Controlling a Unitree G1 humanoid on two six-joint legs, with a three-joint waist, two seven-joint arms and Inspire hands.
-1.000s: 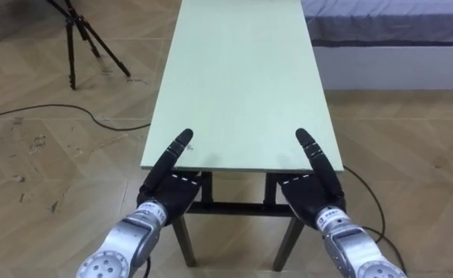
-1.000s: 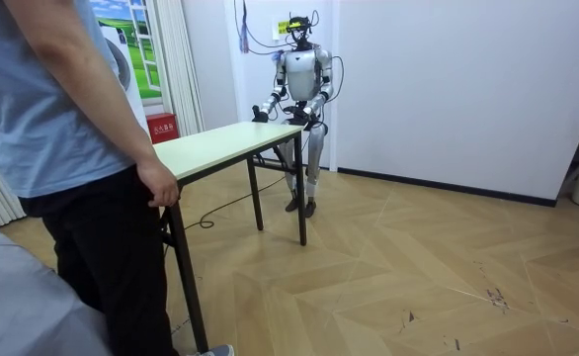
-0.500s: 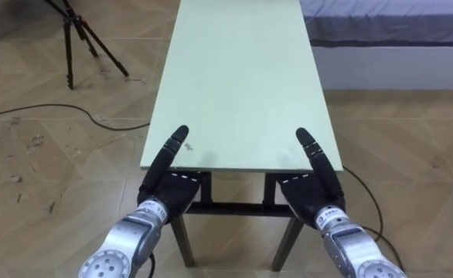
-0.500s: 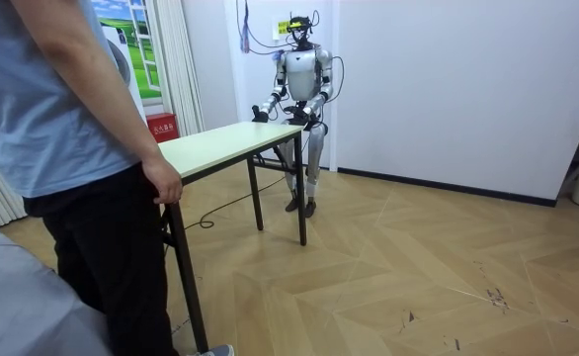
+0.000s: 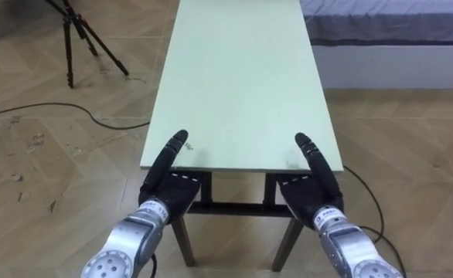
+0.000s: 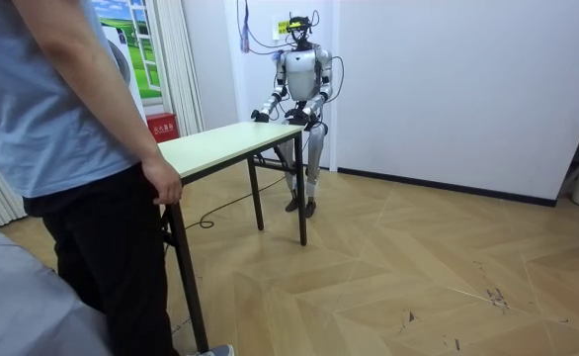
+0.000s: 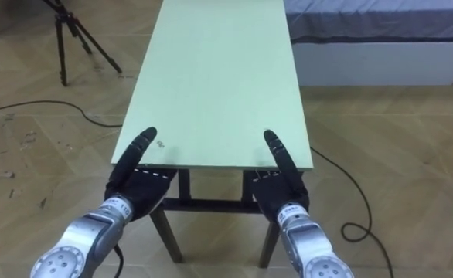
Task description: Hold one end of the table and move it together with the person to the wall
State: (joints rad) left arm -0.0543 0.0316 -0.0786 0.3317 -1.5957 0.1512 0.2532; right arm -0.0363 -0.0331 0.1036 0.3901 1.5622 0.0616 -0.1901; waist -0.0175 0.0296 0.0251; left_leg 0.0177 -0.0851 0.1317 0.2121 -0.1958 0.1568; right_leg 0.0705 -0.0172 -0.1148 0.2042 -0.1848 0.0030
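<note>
A long pale green table (image 5: 238,69) on dark legs stretches away from me, and I stand at its near short end. My left hand (image 5: 171,189) holds the near edge at the left corner, thumb flat on top and palm under the board. My right hand (image 5: 308,193) grips the right corner the same way. In the room view the table (image 6: 225,143) runs from me towards a person (image 6: 72,148) in a blue shirt, whose hand (image 6: 161,183) rests at the far end.
A black tripod (image 5: 80,38) stands on the wooden floor to my left, with a dark cable (image 5: 56,112) lying near it. A bed with a white base (image 5: 396,54) sits far right. A white wall is close behind me; open floor (image 6: 418,267) lies beside the table.
The person's hand has shifted slightly at the far end. My hands and the table stay where they were.
</note>
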